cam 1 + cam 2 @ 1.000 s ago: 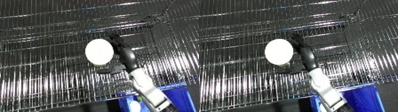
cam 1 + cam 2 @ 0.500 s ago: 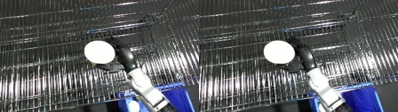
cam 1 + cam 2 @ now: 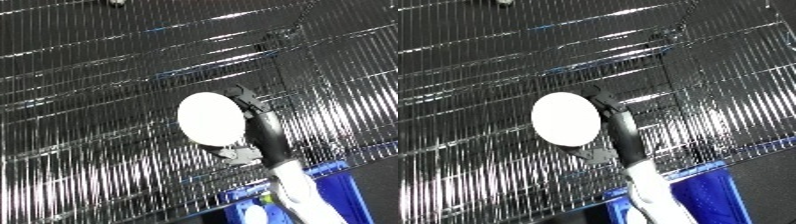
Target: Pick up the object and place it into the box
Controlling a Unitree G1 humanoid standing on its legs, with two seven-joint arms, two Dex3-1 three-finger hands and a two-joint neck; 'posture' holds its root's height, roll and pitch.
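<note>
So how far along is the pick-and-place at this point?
The pick looks done: the right hand is curled round a white round object, holding it up in front of the wire shelving. In hand: carrying it. Left: lowering it into the blue bin at the bottom edge, below the forearm. The left hand is not in view.

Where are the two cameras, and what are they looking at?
Left eye view: on the robot's head, looking down at a shiny ribbed surface; the right robot hand and forearm rise from the lower edge, holding a white round object.
Right eye view: same head, nearly the same picture; same hand and forearm.
Both share the object and the blue bin at the bottom.
</note>
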